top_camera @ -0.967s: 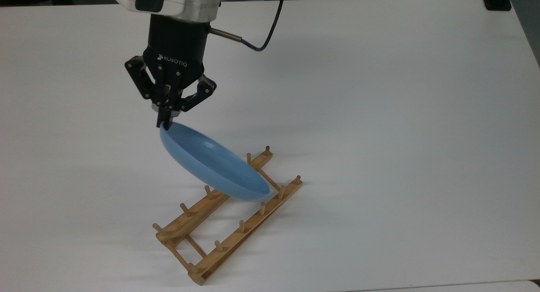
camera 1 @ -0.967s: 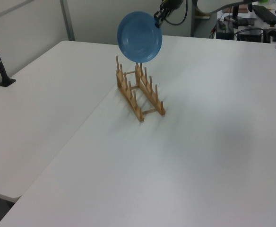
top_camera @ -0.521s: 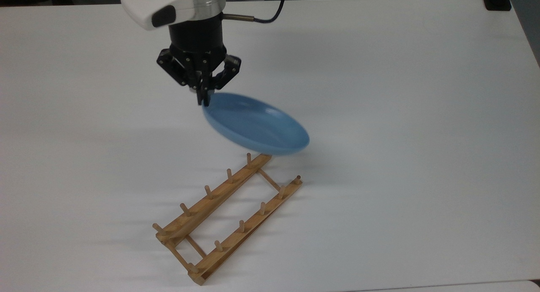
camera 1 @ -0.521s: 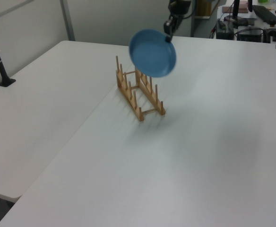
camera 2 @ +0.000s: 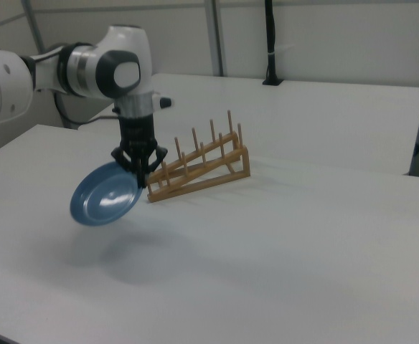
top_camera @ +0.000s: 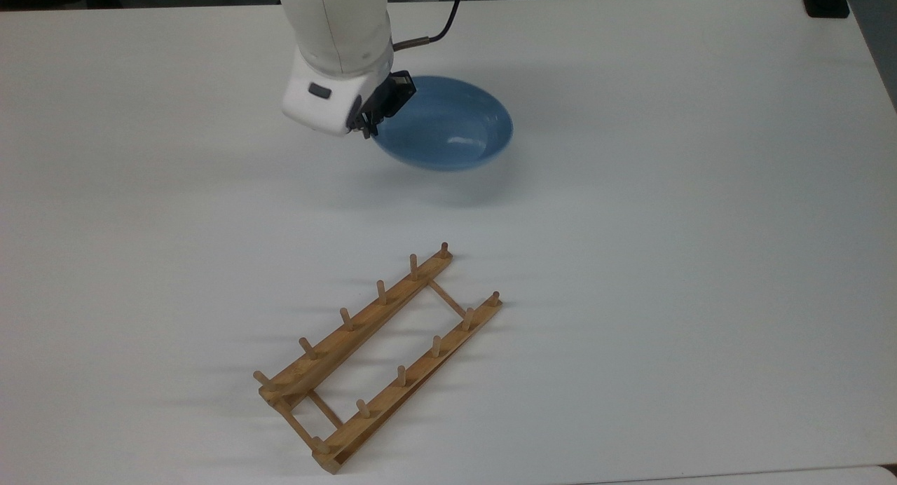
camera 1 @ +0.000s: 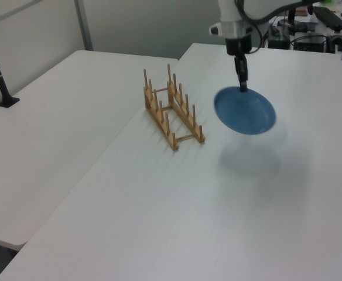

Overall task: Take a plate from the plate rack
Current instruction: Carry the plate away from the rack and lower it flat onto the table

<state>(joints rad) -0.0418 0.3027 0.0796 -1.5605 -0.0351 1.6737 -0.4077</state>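
Fingers (camera 2: pixel 139 174) pinch the tilted plate (camera 2: pixel 103 197) rim, clear of the plate rack (camera 2: pixel 199 168).

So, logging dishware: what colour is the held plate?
Plain light blue; the round shallow plate shows best in the top view.

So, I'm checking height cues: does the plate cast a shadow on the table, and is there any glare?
Left view: soft shadow on the table below the plate. Right view: likewise, plus a bright glint on the plate. Top view: faint shadow beside it, small highlight inside.
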